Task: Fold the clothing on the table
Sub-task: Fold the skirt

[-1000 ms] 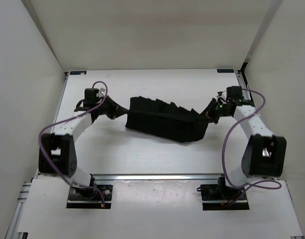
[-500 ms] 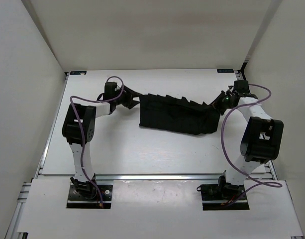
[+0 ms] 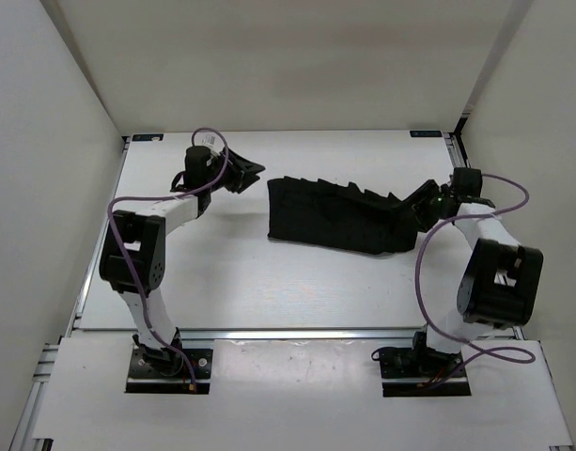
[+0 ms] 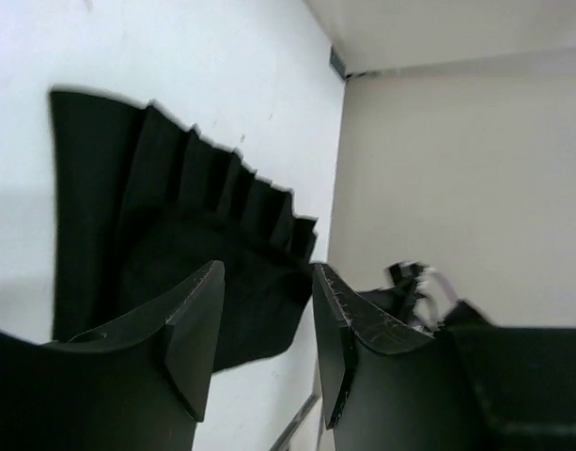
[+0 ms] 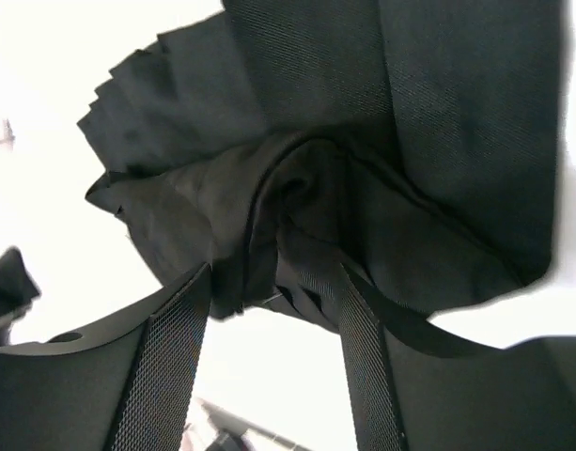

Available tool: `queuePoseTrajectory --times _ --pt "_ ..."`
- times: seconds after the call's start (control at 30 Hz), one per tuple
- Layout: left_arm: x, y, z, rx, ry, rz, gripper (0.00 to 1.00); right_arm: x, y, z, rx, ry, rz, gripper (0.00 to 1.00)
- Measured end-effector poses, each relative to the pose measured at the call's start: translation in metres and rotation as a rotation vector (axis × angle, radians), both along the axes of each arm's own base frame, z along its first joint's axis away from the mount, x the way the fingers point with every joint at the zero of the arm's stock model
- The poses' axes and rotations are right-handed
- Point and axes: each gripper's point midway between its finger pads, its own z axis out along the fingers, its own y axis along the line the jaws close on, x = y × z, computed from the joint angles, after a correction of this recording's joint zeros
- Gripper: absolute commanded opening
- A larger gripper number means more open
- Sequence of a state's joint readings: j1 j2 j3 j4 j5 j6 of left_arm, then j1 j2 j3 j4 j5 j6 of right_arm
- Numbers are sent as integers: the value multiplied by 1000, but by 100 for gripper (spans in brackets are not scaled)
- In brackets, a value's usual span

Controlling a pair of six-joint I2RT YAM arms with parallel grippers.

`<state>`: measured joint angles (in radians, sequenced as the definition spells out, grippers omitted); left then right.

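Lying across the far middle of the white tabletop (image 3: 269, 282), the black clothing (image 3: 334, 218) forms a long band, its pleated edge stepping along the far side and its right end bunched into loose folds.

The left claw (image 3: 248, 173) sits off the garment's left end, apart from the cloth, with bare tabletop showing between them in the top view. The left wrist view shows its two fingers (image 4: 189, 329) spread with a clear gap and nothing between them; the clothing (image 4: 165, 225) lies beyond the tips, untouched.

The right claw (image 3: 421, 202) is at the garment's right end, just at the bunched corner. In the right wrist view its fingers (image 5: 170, 362) stand apart, and the crumpled folds of the clothing (image 5: 363, 169) fill the space ahead of and between the tips. The jaws are open, not pinching the fabric; whether a fingertip brushes the cloth cannot be told.

Both arms reach well out over the tabletop, the left arm (image 3: 137, 254) bent at its elbow near the left edge, the right arm (image 3: 499, 272) near the right rail.
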<state>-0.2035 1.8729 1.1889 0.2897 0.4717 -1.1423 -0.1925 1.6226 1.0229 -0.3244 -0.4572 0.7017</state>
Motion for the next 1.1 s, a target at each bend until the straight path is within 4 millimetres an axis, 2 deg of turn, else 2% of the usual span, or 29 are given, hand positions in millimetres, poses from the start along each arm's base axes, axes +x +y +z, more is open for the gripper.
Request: queuePoseTrajectory --times 0.1,0.17,0.23,0.27,0.3,0.37,0.47,0.6,0.7,0.83,0.97,1.03,1.1 --pt "-28 -1 -6 43 9 -33 48 0 -7 31 -130 -111 -6 57" --pt "-40 -10 -7 65 0 -73 34 6 -2 58 -224 -204 30 51" --pt "-51 -25 -10 77 -9 -124 5 13 8 77 -291 -274 82 42" --pt "-57 -32 -13 81 -6 -149 0 14 15 80 -306 -290 111 24" --pt "-64 -41 -15 86 -4 -178 0 12 21 79 -320 -291 141 8" --pt "-76 -59 -19 93 -6 -229 0 5 26 67 -326 -252 182 1" --pt "-86 -83 -31 92 14 -298 0 1 25 37 -309 -155 212 0" --pt "-69 -110 -53 98 34 -343 0 -3 25 -10 -264 -13 248 0" --pt "-60 -117 -77 111 68 -346 0 0 29 -33 -234 65 273 0" --pt "-69 -108 -108 145 146 -327 0 10 39 -47 -206 108 316 0" --pt "-99 -80 -139 193 239 -291 0 -2 52 -59 -169 159 364 0" --pt "-118 -63 -146 210 278 -271 0 -10 58 -62 -152 178 385 0" --pt "-133 -48 -143 228 289 -248 0 -21 66 -63 -131 200 415 0"
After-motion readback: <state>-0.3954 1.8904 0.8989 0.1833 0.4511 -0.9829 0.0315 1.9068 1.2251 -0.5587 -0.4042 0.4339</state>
